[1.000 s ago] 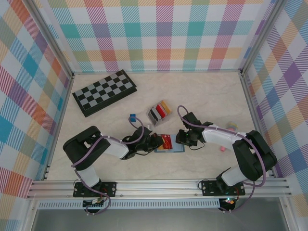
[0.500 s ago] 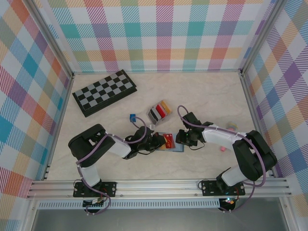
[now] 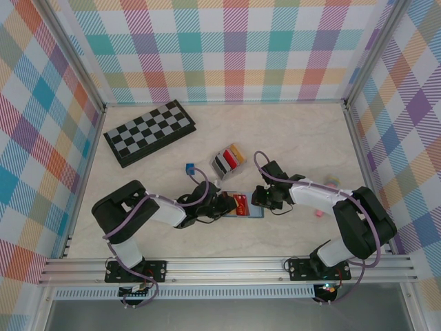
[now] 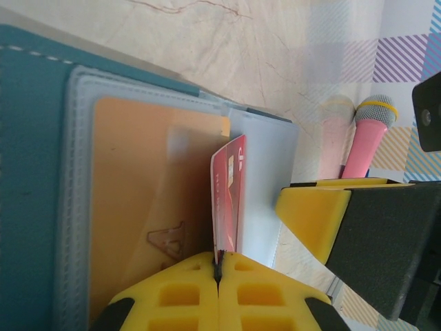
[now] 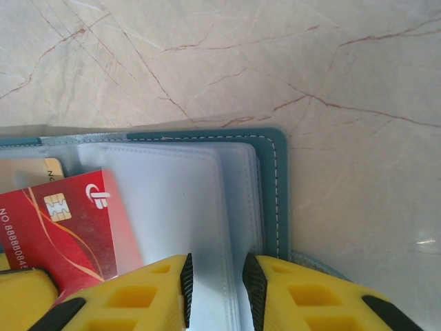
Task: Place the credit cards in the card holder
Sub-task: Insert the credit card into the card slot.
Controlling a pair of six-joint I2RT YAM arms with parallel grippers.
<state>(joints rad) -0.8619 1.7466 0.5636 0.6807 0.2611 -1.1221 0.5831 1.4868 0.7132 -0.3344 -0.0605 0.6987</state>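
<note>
tabletop marbled, walls plaid; left jaws pinch red card, right jaws parted.

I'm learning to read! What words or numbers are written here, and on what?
"NO. 888880..." on the red card; its last digits are covered.
White logo by that card's chip: a sign, with no letters I can read.
Faint triangle mark on the orange card in the wallet, and "NO" at its corner.

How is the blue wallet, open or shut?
Open: the wallet lies flat, its clear card sleeves showing, with a red card over them.
</note>
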